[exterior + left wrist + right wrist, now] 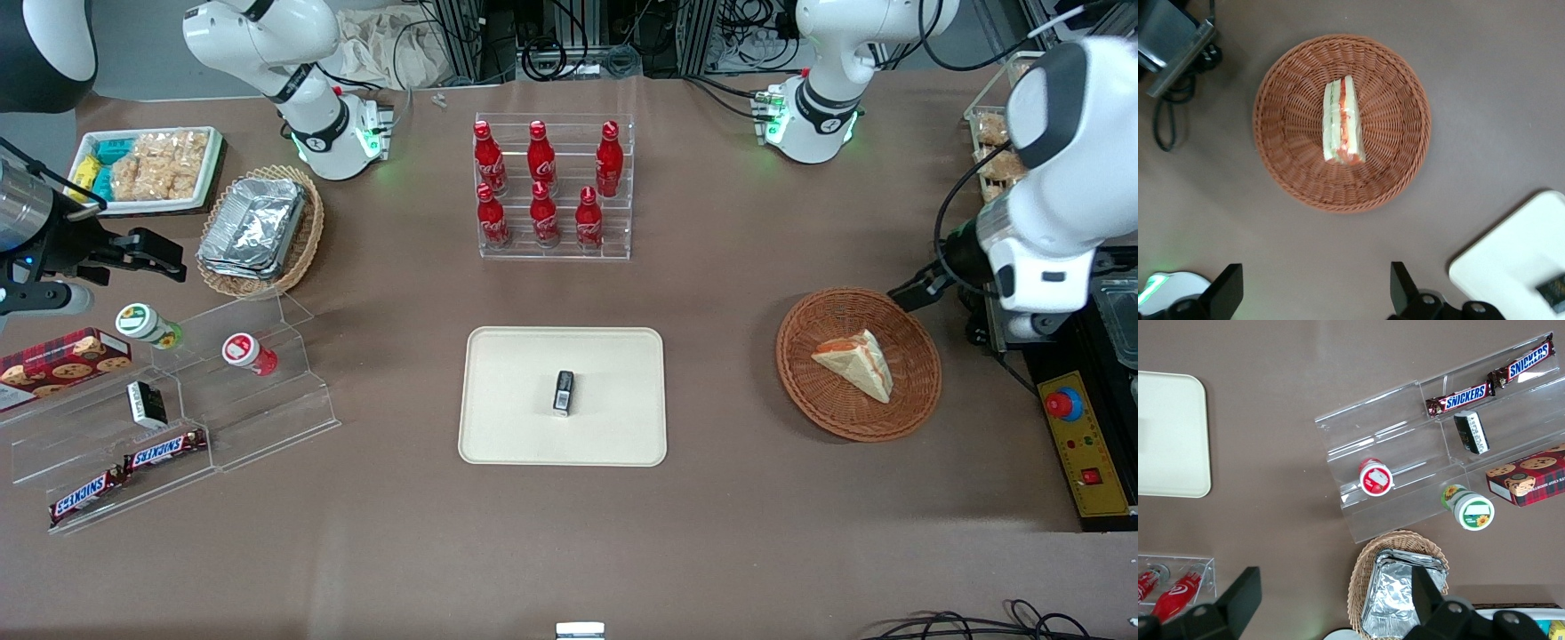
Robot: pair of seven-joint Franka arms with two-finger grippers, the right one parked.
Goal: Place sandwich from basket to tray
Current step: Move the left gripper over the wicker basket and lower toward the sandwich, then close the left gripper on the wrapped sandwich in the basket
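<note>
The sandwich lies in the round reddish-brown basket toward the working arm's end of the table. In the left wrist view the sandwich shows its orange-red and green filling edge in the middle of the basket. The cream tray sits mid-table with a small black packet on it; its corner shows in the left wrist view. My left gripper hangs high above the table beside the basket's rim. In its own view the gripper is open and empty.
A clear rack of red cola bottles stands farther from the camera than the tray. A tan basket with foil containers, a snack tray and an acrylic shelf with Snickers bars lie toward the parked arm's end. A yellow button box sits beside the basket.
</note>
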